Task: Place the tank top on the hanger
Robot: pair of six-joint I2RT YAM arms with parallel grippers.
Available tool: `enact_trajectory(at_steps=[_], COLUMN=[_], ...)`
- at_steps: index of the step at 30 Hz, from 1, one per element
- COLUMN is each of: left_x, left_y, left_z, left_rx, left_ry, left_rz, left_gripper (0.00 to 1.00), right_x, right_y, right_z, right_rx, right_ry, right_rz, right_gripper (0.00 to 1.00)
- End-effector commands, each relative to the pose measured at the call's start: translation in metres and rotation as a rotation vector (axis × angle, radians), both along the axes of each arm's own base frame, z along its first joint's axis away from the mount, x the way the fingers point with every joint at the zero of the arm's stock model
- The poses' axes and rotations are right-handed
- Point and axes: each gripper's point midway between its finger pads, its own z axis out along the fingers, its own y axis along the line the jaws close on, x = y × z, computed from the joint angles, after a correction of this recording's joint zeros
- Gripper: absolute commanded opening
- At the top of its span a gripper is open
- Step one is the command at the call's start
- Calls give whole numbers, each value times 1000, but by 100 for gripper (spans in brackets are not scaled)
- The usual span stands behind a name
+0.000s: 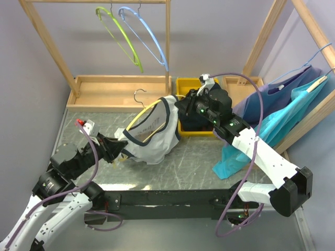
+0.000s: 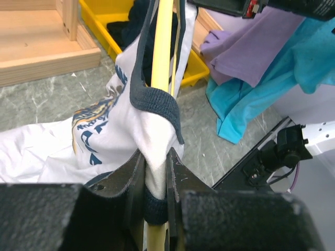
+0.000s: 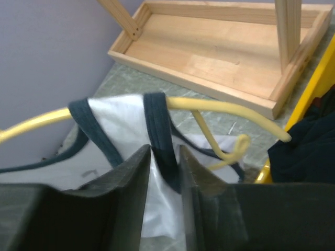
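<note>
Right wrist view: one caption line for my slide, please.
Right gripper pinches the tank top strap hung over the yellow hanger.

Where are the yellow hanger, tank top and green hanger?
yellow hanger [image 3: 220,106], right wrist view, its curved arm
tank top [image 1: 150,146], top external view, its white front
green hanger [image 1: 124,41], top external view, its sloping arm

Mid-table [image 1: 199,162]: tank top [image 1: 152,133] hangs on hanger [image 1: 138,114], betw. L gripper [image 1: 116,149] at its left and R gripper [image 1: 183,104] at its right. Bin [image 1: 188,82] sits just behind R gripper, tray [image 1: 104,103] to bin's left. Other garments [image 1: 282,104] hang far right.
</note>
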Motion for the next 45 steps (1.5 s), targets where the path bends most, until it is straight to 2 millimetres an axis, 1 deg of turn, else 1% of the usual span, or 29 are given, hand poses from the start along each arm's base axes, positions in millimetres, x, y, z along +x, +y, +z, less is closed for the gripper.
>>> enact_trajectory(at_steps=[1,4,7,9,16,17,21,23,24,25,27,28,29,30,31,32,33,34,35,36,37,38,39,40,41,42,43,44,45], left_x=[-2,-2,-2,3,-6,-8,-9,-6,-5,0,3,6,11,14,24,26,30,38,43,53,52,54,64,61,63,71,67,68,75], left_y=[16,20,21,30,47,49,62,73,77,85,95,99,110,115,116,127,130,131,135,137,143,145,141,145,148,146,149,148,143], left_z=[55,52,47,43,29,23,24,28,25,27,37,48,53,59,63,79,89,108,117,123,148,158,164,184,195,200,218,229,234], left_rx=[-122,-122,-135,-145,-183,-184,-217,-233,-223,-220,-231,-230,-211,-199,-169,-153,-145,-140,-97,-53,-51,-40,-4,10,12,37,38,33,52], left_ry=[-133,-126,-109,-87,-34,-5,4,18,29,28,11,-2,-25,-38,-35,-76,-97,-123,-154,-156,-214,-232,-237,-280,-294,-300,-335,-353,-357], left_rz=[73,92,103,162,231,243,303,371,396,448,505,531,591,625,664,716,741,772,796,844,865,877,889,900,920,935,939,937,934], left_gripper=[1,1,1,1,1,1,1,1,1,1,1,1,1,1,1,1,1,1,1,1,1,1,1,1,1,1,1,1,1], right_x=[-5,-10,-14,-15,-19,-19,-20,-22,-22,-22,-21,-22,-23,-23,-23,-23,-23,-24,-24,-24,-24,-25,-25,-25,-26,-26,-27,-27,-27], right_y=[-1,-1,-3,-5,-17,-18,-22,-23,-23,-23,-23,-23,-22,-22,-21,-20,-20,-20,-21,-21,-23,-23,-24,-25,-25,-24,-24,-24,-22], right_z=[31,35,35,32,30,30,28,28,28,27,29,29,32,33,31,37,38,37,42,43,46,48,48,51,52,52,53,54,53], right_rx=[35,49,58,56,36,34,32,32,31,29,30,28,31,31,23,27,24,17,14,10,5,1,-2,-4,-5,-6,-6,-7,-9], right_ry=[-59,-71,-73,-66,-73,-71,-70,-71,-70,-66,-65,-63,-66,-66,-57,-66,-66,-61,-69,-70,-71,-76,-76,-76,-77,-74,-74,-75,-71], right_rz=[10,16,15,8,-40,-43,-58,-60,-60,-61,-60,-59,-56,-54,-52,-49,-50,-48,-51,-53,-56,-55,-60,-59,-56,-53,-50,-50,-45], right_gripper=[47,57,61,62,64,64,64,64,64,64,64,64,64,64,64,64,64,64,64,64,64,64,64,64,64,64,64,64,64])
